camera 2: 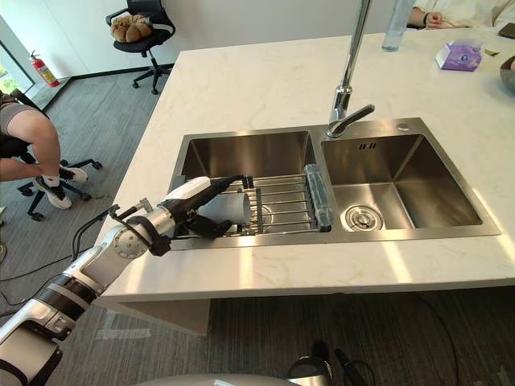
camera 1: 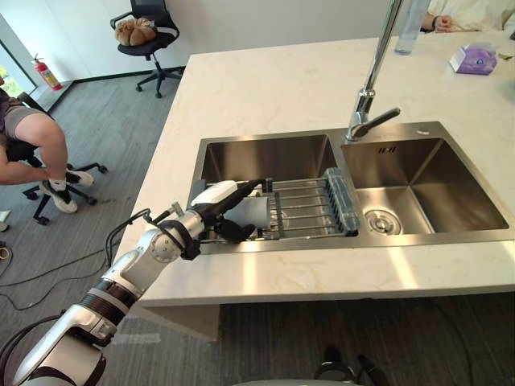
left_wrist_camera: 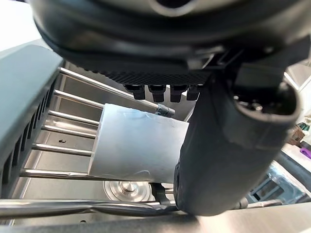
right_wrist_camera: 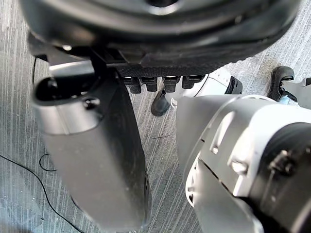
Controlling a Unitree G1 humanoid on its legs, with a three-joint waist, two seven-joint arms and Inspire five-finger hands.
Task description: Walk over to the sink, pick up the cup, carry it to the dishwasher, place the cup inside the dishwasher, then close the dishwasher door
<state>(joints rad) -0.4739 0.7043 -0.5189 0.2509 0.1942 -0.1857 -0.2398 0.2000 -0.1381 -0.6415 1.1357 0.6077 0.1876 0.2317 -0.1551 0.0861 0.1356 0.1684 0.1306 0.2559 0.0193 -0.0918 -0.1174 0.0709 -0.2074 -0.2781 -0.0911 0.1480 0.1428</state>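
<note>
A pale grey cup (camera 1: 256,213) lies on its side on a wire rack (camera 1: 310,211) across the left basin of the steel double sink (camera 1: 265,157). My left hand (camera 1: 211,214) reaches into that basin from the counter's front edge. Its fingers run along the cup's top and its dark thumb lies low at the cup's near side. In the left wrist view the cup (left_wrist_camera: 136,145) rests on the rack bars right beside the thumb (left_wrist_camera: 218,145), with the fingers straight above it. My right hand (right_wrist_camera: 97,145) hangs relaxed over the grey floor.
A tall faucet (camera 1: 370,88) stands behind the divider between the basins. On the white counter (camera 1: 282,80) are a purple tissue pack (camera 1: 475,58) and a bottle (camera 1: 410,28) at the far right. A person (camera 1: 32,145) sits at the left; an office chair (camera 1: 145,36) stands behind.
</note>
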